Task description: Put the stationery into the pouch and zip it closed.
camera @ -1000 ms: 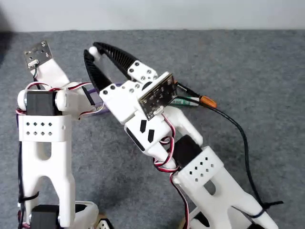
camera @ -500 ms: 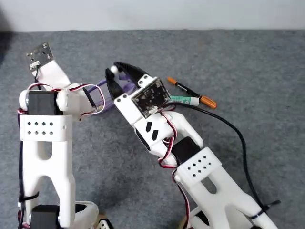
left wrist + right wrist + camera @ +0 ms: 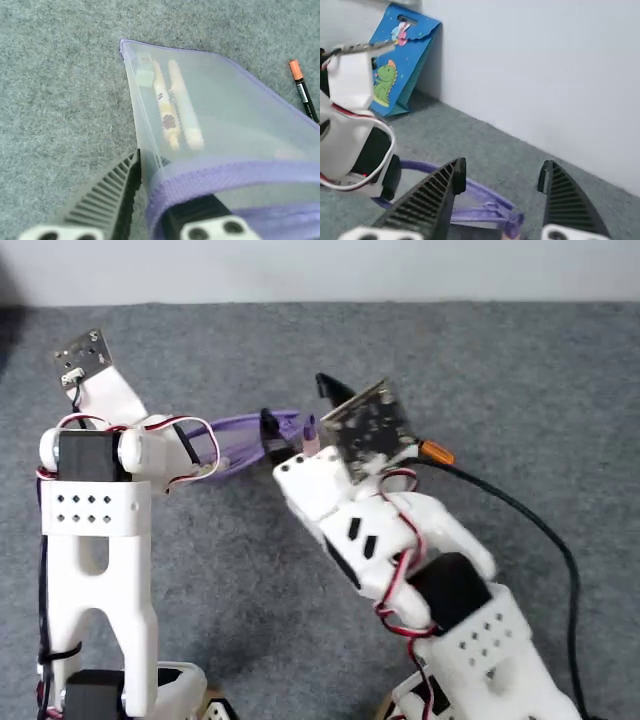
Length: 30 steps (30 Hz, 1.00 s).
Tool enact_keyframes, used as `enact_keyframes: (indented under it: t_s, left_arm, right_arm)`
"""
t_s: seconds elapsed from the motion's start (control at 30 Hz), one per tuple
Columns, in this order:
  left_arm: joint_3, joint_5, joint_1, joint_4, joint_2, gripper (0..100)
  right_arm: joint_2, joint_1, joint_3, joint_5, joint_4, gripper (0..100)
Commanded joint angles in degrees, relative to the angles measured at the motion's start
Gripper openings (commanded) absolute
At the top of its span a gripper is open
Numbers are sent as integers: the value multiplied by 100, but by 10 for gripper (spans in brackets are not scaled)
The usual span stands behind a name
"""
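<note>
Left gripper [image 3: 150,172] clenched on the pouch [image 3: 215,120] rim. Right gripper [image 3: 502,172] spread wide and empty, above the zip end. Orange pen [image 3: 302,90] lies on the mat beside the pouch. Loading looks unfinished, and the next move probably means pulling the right arm back.

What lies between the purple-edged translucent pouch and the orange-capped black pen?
Bare grey carpet, in the left wrist view; pouch and pen lie apart.

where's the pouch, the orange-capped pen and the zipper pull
pouch [image 3: 225,115], left wrist view, on its clear mesh side
orange-capped pen [image 3: 304,92], left wrist view, on the black barrel
zipper pull [image 3: 512,220], right wrist view, on its purple tab
</note>
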Motion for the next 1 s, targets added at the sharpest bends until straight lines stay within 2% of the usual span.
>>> enact_keyframes:
  t_s: [0.0, 0.13, 0.17, 0.23, 0.57, 0.8, 0.87, 0.97]
  left_arm:
    - [-22, 44, -26, 97, -18, 11]
    - [-22, 44, -26, 97, -18, 11]
    - [-22, 44, -26, 97, -18, 11]
    - [-22, 44, -26, 97, -18, 11]
    - [-22, 44, -26, 97, -18, 11]
    - [-31, 44, -62, 79, -26, 11]
    - [-31, 44, -62, 62, -26, 11]
    - [-31, 44, -62, 53, -26, 11]
  right_arm:
    - [-180, 356, -589, -88, 215, 179]
    - [-127, 1051, -730, -501, 224, 13]
    - [-119, 1235, -703, -624, 224, 3]
    - [13, 1560, -677, -791, 338, 36]
    - [2114, 2615, -1240, -809, 1807, 9]
    - [3908, 3046, -2145, -668, 1930, 15]
    - [4426, 3037, -2356, -264, 1930, 48]
    - [5095, 3020, -2743, 97, 1930, 150]
